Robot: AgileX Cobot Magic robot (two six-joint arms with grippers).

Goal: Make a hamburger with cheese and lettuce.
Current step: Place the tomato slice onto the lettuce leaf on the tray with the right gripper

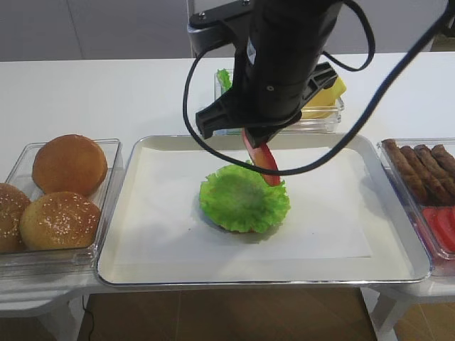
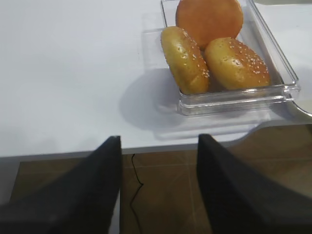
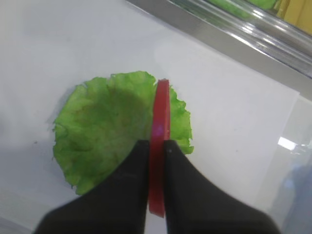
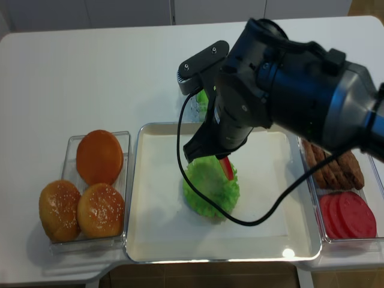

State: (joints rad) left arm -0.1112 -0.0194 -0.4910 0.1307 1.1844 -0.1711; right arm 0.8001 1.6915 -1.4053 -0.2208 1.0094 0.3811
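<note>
I have the right pincer (image 3: 157, 146) clamped on a red tomato slice (image 3: 160, 146), which it holds on edge, its flat faces pressed between the two black fingers (image 3: 126, 190). In the right wrist view the slice hangs over the right-hand part of the lettuce (image 3: 109, 141); in the high view its lower end is down at the far right edge of the leaf, and I cannot tell whether it touches.

The lettuce lies flat near the middle of the white paper (image 1: 163, 206) lining the metal tray (image 1: 121, 263). It tops the hamburger (image 1: 244, 199), though I cannot make out the bun base under it from any view.

The cheese (image 1: 323, 96) sits in a clear container (image 1: 330, 121) beyond the far edge of the tray, mostly hidden behind my right arm, with a bit of green leaf just to its left.

My left pincer (image 2: 158, 161) is spread open and holds nothing, hanging past the near edge of the white worktop (image 2: 73, 73) over the brown floor. Ahead of it a clear box (image 2: 234, 100) holds three domed buns (image 2: 236, 63), two of them with sesame seeds.

On the right of the tray another clear tray (image 4: 336, 243) holds brown patties (image 4: 336, 168) and more tomato slices (image 4: 348, 216).
</note>
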